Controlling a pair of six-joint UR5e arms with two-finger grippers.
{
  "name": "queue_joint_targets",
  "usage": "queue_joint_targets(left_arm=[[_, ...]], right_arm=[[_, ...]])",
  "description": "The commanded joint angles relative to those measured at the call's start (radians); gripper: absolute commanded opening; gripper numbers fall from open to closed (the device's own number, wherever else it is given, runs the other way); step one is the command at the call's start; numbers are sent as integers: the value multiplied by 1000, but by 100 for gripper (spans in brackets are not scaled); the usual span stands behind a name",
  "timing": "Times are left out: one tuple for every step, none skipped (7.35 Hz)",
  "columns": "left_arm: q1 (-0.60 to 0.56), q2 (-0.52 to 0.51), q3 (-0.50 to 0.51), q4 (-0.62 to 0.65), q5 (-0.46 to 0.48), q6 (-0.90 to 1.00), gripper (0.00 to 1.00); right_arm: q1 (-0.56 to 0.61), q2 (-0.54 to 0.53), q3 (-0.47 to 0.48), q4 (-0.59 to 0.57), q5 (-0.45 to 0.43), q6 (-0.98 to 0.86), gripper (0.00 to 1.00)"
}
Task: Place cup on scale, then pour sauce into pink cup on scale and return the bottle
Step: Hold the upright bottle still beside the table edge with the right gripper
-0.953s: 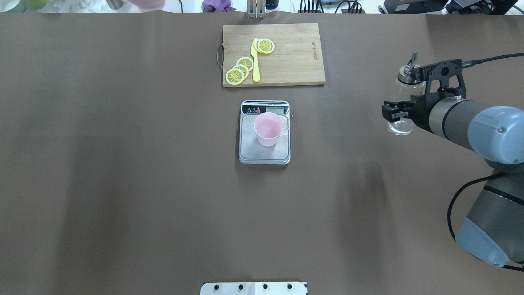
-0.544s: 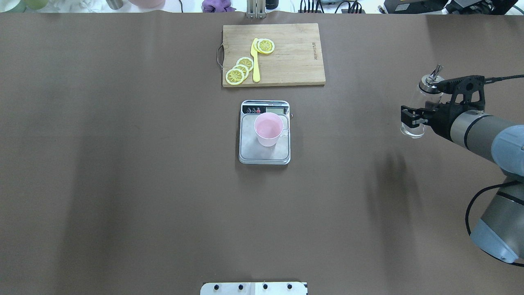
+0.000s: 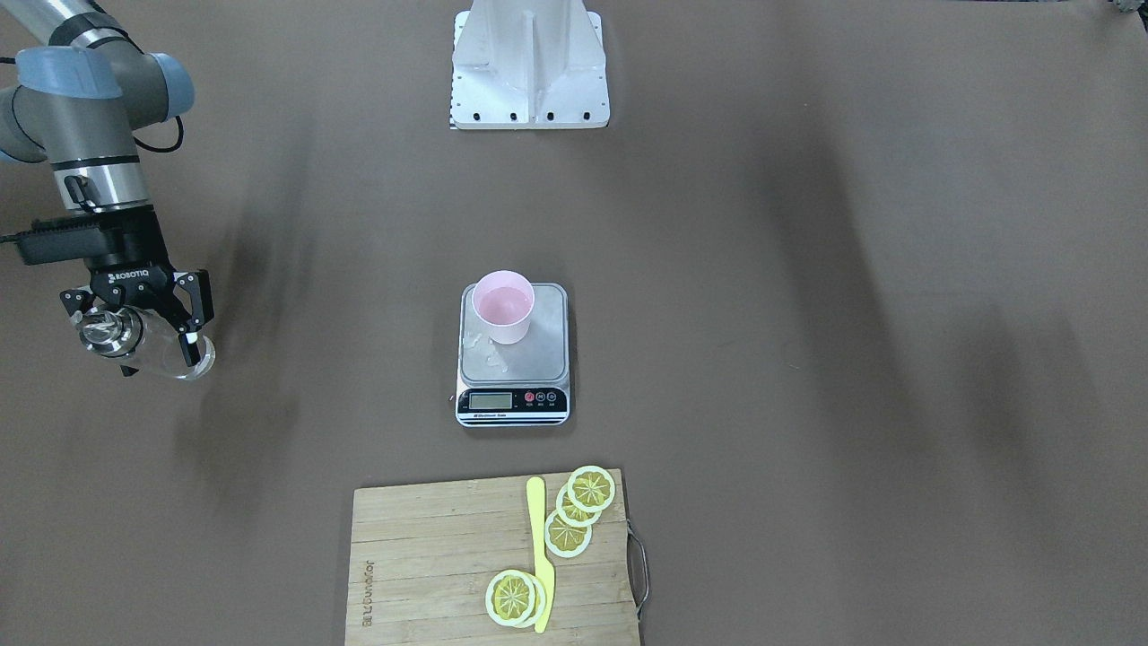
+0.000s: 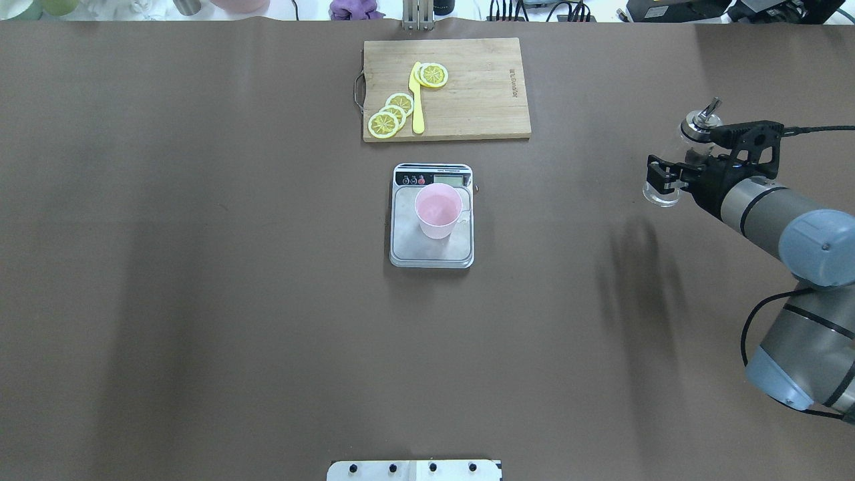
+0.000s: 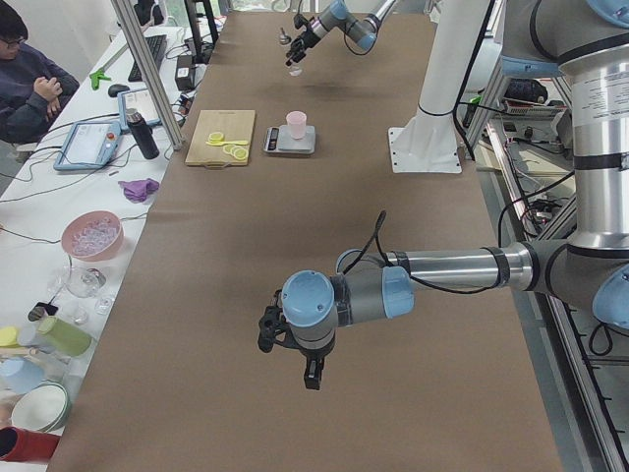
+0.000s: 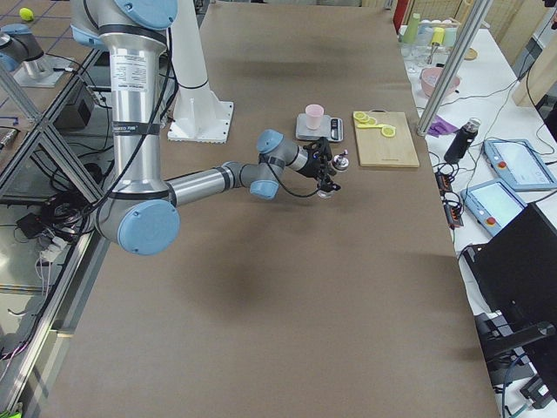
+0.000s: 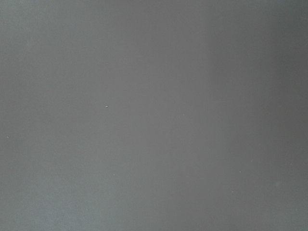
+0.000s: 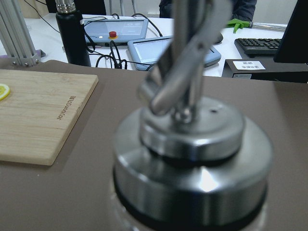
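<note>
The pink cup [image 4: 437,210] stands on the steel scale [image 4: 432,252] at the table's middle; both also show in the front view, the cup [image 3: 502,307] and the scale [image 3: 541,354]. My right gripper [image 4: 662,179] is shut on the clear glass bottle [image 4: 695,128] near the table's right edge. It holds the bottle tilted, metal pourer cap [image 8: 192,159] up, low over the table. In the front view that gripper [image 3: 142,341] clasps the bottle [image 3: 178,363] at far left. My left gripper [image 5: 295,359] shows only in the exterior left view, so I cannot tell whether it is open or shut.
A wooden cutting board [image 4: 481,87] with lemon slices and a yellow knife [image 4: 417,100] lies beyond the scale. Small wet drops [image 3: 489,354] sit on the scale's platform. The robot's white base plate [image 3: 529,63] is at the near edge.
My right gripper has carried the bottle to the right, away from the scale, and lower toward the table. The cup and scale have not moved.
</note>
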Motion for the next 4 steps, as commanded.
queue_joint_targets(left_arm=[[0,0,-1,0,1,-1,98],[0,0,-1,0,-1,1,98],[0,0,-1,0,-1,1,98],[0,0,-4,0,-1,1,98]], right_arm=[[-26,39,-82,32,-89,-4,0],[-54,38,-81,32,-155,5,0],[-93,36,-81,32,-230,22,0],[-118,36,-82,32,-267,36,0]])
